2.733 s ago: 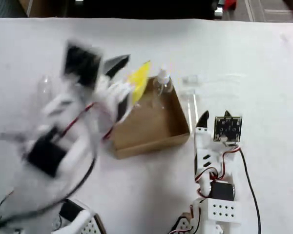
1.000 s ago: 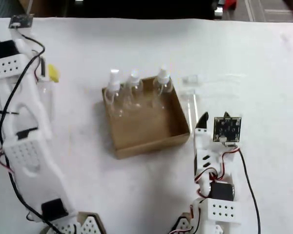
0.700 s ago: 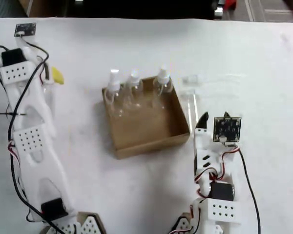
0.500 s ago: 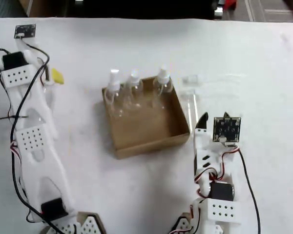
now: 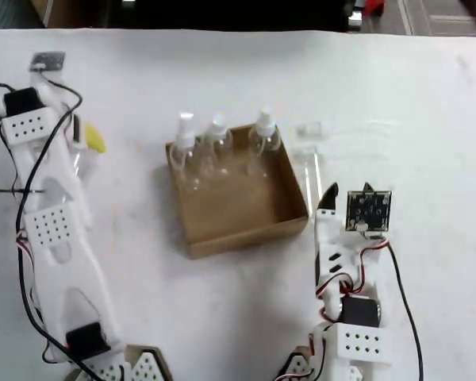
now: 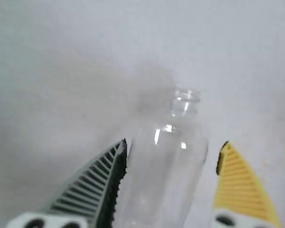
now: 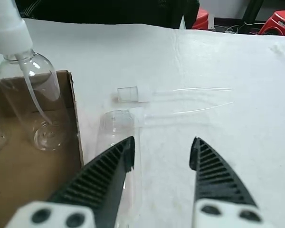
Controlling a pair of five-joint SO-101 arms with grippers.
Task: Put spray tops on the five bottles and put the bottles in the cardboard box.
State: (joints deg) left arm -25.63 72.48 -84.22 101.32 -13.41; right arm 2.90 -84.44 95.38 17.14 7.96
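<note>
Having left the brown cardboard box, the left gripper is straddling a clear uncapped plastic bottle upper left, jaws open, awaiting closure; the right gripper is idling open, empty.

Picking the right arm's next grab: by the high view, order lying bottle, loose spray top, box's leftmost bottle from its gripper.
1. Lying bottle, along the box's right wall.
2. Loose spray top, past that bottle.
3. Leftmost bottle, box's far-left corner.

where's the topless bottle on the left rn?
Left wrist view: the bottle is inside the open left gripper, no top on it. In the high view that gripper is near the table's left edge, left of the box.
</note>
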